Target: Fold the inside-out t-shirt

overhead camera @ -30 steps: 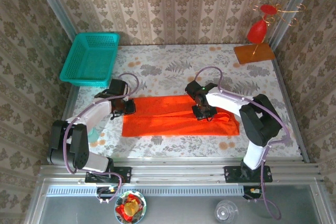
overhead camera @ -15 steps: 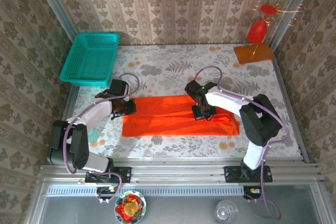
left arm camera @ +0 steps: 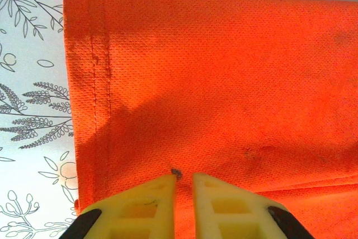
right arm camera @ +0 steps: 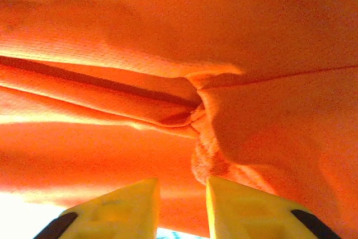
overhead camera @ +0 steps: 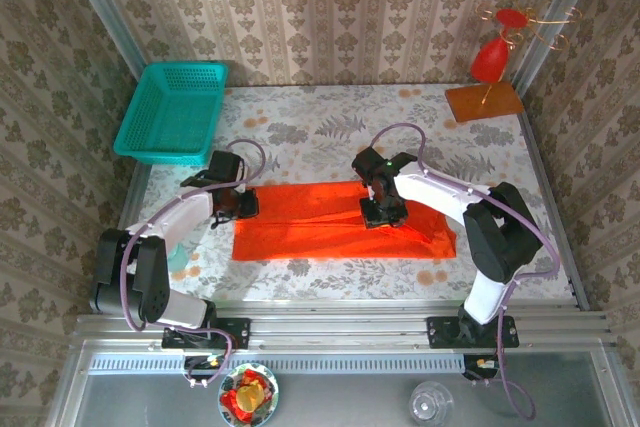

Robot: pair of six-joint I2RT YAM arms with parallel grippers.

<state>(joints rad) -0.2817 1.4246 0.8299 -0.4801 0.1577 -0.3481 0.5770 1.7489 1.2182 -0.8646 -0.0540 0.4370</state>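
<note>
The inside-out t-shirt (overhead camera: 330, 227) lies as a long bright orange strip across the middle of the table. My left gripper (overhead camera: 238, 204) sits at the strip's far left corner. In the left wrist view its yellow fingers (left arm camera: 184, 178) stand almost together with the orange cloth (left arm camera: 224, 71) lying flat beneath the tips, next to the stitched hem. My right gripper (overhead camera: 385, 212) is down on the middle of the strip. In the right wrist view its fingers (right arm camera: 182, 183) stand apart, open, and a bunched fold (right arm camera: 210, 158) of the t-shirt (right arm camera: 168, 37) lies just off the right fingertip.
A teal basket (overhead camera: 172, 112) stands at the table's back left. A red ornament (overhead camera: 490, 57) on a wooden base (overhead camera: 484, 102) stands at the back right. Wallpapered walls close in three sides of the flowered table (overhead camera: 330, 132).
My right gripper has edged a little left and back over the middle of the t-shirt. The left arm and the cloth's outline have stayed put.
</note>
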